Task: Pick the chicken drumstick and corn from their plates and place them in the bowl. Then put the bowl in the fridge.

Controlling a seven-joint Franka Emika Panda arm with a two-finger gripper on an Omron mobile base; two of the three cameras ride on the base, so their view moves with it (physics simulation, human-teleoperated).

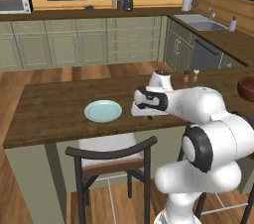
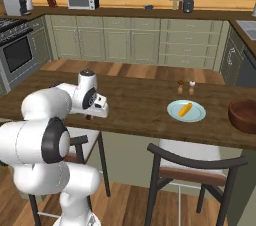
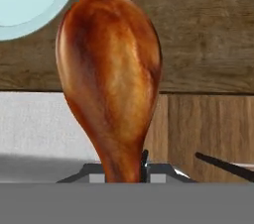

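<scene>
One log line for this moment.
phase: carry | fingers: shut on chicken drumstick | corn: on plate | other plate: bare | bowl: on counter

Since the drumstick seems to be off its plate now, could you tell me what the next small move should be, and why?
Probably carry it toward the bowl: the gripper is shut on the chicken drumstick, lifted clear of its empty plate, and the bowl sits at the counter's far end past the corn.

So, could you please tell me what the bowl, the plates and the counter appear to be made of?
The bowl looks like dark reddish-brown wood with a dull finish. The empty plate and the plate under the corn look like pale-blue glazed ceramic, possibly plastic: smooth, even colour. The counter looks like brown wood with visible grain.
</scene>
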